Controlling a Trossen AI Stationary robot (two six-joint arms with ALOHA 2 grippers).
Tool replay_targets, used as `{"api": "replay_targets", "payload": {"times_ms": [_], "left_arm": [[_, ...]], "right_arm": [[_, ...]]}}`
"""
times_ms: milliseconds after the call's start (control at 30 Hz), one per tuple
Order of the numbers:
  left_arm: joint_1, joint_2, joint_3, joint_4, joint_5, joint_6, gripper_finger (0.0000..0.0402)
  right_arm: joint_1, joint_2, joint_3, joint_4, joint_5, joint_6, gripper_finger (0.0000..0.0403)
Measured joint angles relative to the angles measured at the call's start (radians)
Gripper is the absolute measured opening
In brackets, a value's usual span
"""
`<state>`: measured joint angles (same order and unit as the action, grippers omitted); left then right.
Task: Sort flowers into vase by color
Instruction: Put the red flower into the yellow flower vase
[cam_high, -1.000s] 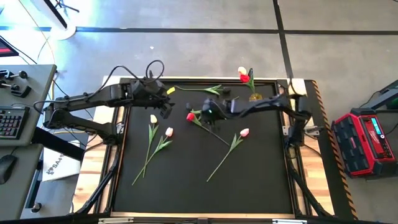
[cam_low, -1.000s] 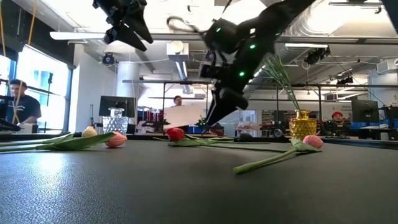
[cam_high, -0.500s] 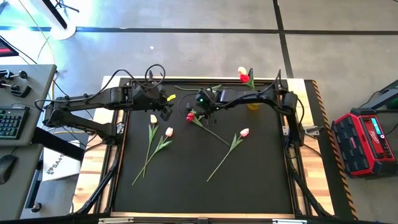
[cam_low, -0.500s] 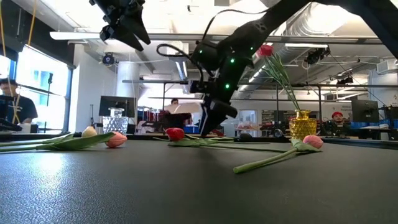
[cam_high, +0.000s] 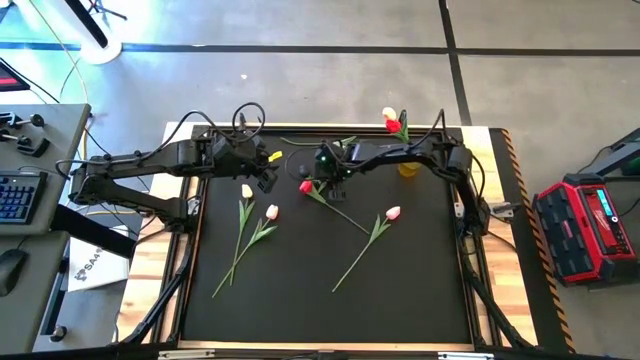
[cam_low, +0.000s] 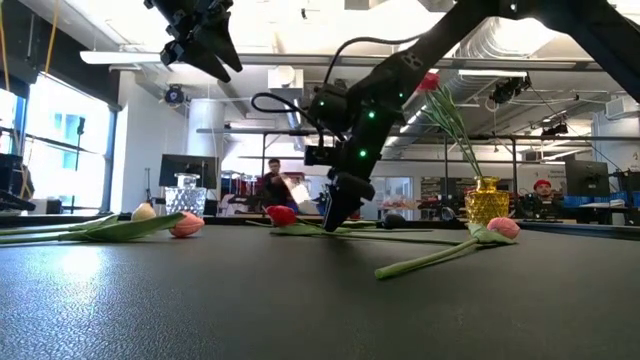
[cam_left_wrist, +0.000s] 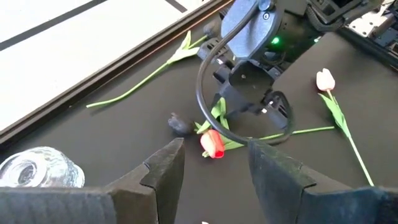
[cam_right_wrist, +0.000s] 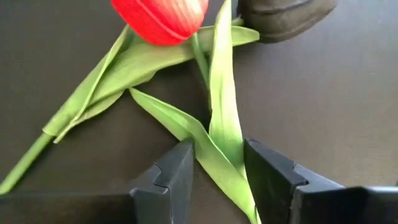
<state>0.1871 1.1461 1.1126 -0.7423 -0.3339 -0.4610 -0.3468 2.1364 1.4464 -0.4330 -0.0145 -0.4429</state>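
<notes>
A red tulip (cam_high: 306, 186) lies on the black mat, its head (cam_right_wrist: 161, 15) beside a dark tulip head (cam_left_wrist: 180, 126). My right gripper (cam_right_wrist: 217, 155) is down at the mat, open, with a finger on either side of the red tulip's long leaf. My left gripper (cam_left_wrist: 214, 149) hangs open and empty above the mat's far left part (cam_high: 265, 178). A gold vase (cam_high: 408, 160) at the far edge holds a red and a white flower (cam_high: 393, 122). A clear glass vase (cam_low: 185, 197) stands at the far left. My right gripper slants down from above with one finger (cam_right_wrist: 168, 177) on each side of the red tulip's long green leaf (cam_right_wrist: 221, 143), just below the head. The leaf and stem lie flat on the mat. Whether the fingers touch the leaf I cannot tell.
A yellow tulip (cam_high: 247, 191) and a pink tulip (cam_high: 272, 211) lie left of centre, with another pink tulip (cam_high: 393, 212) to the right. A long green stem (cam_left_wrist: 143, 78) lies along the far edge. The strip along the mat's near edge is bare.
My right gripper has moved toward the table's far left and sunk to the mat, tipping steeper, until its fingers straddle the red tulip's leaf. The flowers have stayed where they lay.
</notes>
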Motion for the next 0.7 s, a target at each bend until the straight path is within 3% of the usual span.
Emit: {"api": "replay_targets", "payload": {"times_ms": [167, 433, 700], "left_arm": [[0.0, 0.0, 0.0, 0.0, 0.0, -0.003, 0.0165], [0.0, 0.0, 0.0, 0.001, -0.004, -0.008, 0.0165], [0.0, 0.0, 0.0, -0.001, -0.004, -0.006, 0.0165]], "right_arm": [[-0.003, -0.003, 0.0, -0.029, -0.032, 0.07, 0.0102], [-0.002, -0.026, 0.014, -0.088, -0.058, 0.168, 0.0009], [0.007, -0.118, 0.14, -0.174, -0.137, 0.292, 0.0007]]}}
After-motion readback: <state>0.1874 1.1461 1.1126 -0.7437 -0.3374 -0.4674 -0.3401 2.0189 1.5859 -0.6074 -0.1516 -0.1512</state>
